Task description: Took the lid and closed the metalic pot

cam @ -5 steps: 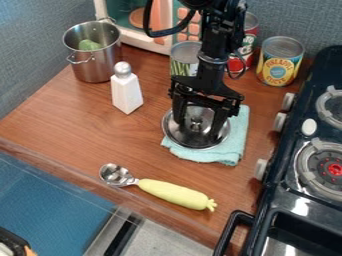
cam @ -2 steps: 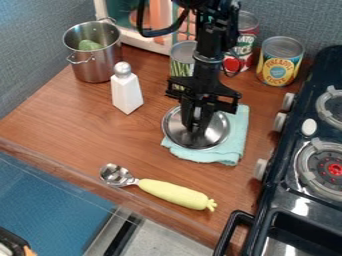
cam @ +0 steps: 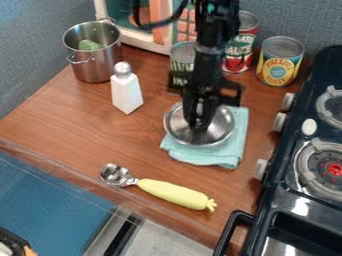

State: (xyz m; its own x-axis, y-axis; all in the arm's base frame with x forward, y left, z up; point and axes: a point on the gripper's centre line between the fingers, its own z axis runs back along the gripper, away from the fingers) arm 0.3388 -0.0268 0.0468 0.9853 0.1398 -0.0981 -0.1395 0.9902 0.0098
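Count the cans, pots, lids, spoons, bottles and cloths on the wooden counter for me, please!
Cans: 3
Pot: 1
Lid: 1
Spoon: 1
White bottle: 1
Cloth: 1
Total: 8

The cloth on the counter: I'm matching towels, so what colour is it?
The cloth is pale aqua, best seen in the camera view.
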